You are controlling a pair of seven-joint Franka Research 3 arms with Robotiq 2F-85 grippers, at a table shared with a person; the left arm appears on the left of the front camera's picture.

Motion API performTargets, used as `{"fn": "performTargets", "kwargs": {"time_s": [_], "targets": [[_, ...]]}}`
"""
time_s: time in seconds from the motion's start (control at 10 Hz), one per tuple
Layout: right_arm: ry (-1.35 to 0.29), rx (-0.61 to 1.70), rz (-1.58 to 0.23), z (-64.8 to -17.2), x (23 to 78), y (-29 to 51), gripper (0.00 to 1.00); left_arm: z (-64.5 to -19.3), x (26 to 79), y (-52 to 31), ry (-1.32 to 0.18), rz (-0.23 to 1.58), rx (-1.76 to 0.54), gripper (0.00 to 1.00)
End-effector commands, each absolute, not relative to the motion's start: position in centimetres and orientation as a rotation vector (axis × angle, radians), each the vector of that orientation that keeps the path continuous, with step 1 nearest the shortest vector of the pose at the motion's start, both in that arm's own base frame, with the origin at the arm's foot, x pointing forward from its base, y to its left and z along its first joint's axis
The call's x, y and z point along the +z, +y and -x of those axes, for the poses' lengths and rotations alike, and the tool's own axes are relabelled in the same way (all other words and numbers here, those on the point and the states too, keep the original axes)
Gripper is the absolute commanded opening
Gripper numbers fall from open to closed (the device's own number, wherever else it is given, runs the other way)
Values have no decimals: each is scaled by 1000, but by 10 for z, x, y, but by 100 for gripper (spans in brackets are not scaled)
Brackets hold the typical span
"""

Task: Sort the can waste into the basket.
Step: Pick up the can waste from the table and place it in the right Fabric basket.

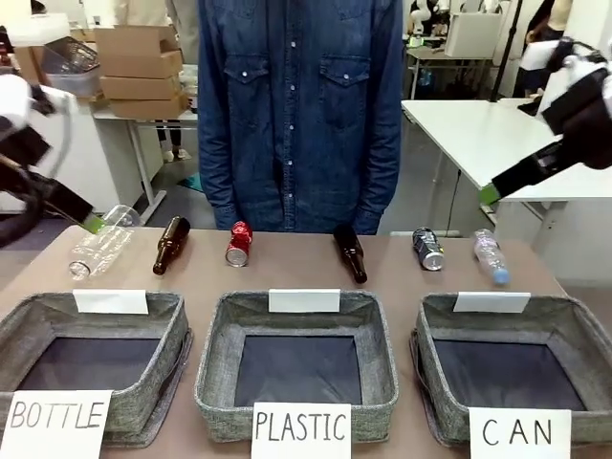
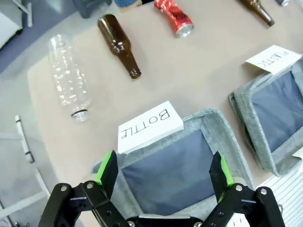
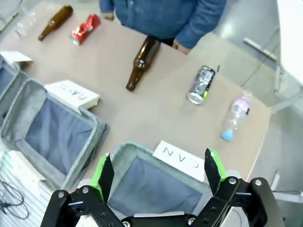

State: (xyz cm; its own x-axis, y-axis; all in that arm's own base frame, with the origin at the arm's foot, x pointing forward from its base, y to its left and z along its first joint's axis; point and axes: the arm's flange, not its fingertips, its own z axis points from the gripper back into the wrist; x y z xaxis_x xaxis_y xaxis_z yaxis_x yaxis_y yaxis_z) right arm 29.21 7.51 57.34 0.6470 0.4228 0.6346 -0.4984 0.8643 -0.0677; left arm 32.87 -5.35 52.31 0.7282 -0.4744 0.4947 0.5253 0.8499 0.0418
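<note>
Two cans lie on their sides along the far half of the table. The red can (image 1: 238, 244) (image 2: 173, 17) (image 3: 85, 28) has a pinched middle and lies left of centre. The dark can (image 1: 427, 249) (image 3: 201, 85) with a silver top lies to the right. The grey basket (image 1: 574, 316) (image 3: 124, 153) with the "CAN" sign (image 1: 517, 432) (image 3: 180, 160) stands at the front right. My left gripper (image 1: 88, 220) (image 2: 164, 172) hovers open above the left basket. My right gripper (image 1: 491, 192) (image 3: 159, 172) hangs open above the CAN basket, holding nothing.
Baskets signed "BOTTLE" (image 1: 172, 316) (image 2: 222, 123) and "PLASTIC" (image 1: 225, 316) stand left and centre. Two brown bottles (image 1: 170, 245) (image 1: 350, 254), a clear plastic bottle (image 1: 98, 251) and a small plastic bottle (image 1: 490, 256) lie on the table. A person in a denim shirt (image 1: 301, 115) stands at the far edge.
</note>
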Motion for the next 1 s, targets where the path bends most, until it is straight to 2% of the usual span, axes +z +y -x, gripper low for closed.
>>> {"fn": "performTargets", "kwargs": {"time_s": [0.0, 0.1, 0.2, 0.3, 0.4, 0.6, 0.8, 0.9], "targets": [[-687, 527, -118, -295, 571, 76, 100, -320, 538, -42, -551, 111, -532, 100], [-555, 539, -211, -308, 551, 90, 100, -331, 525, -59, -386, 311, -719, 100], [-486, 491, -381, -310, 548, 73, 100, -340, 527, -41, -267, 548, -705, 100], [-379, 447, -714, -306, 553, 41, 100, -343, 529, -8, -163, 829, -676, 100], [-284, 261, -942, -302, 557, 5, 100, -344, 523, 30, -87, 1116, -588, 100], [-272, 16, -1203, -287, 558, -46, 100, -345, 503, 67, -105, 1334, -388, 100], [-341, -75, -1306, -274, 556, -80, 100, -352, 489, 90, -142, 1455, -238, 100], [-384, -111, -1311, -270, 556, -86, 100, -353, 492, 103, -219, 1493, -167, 100]]}}
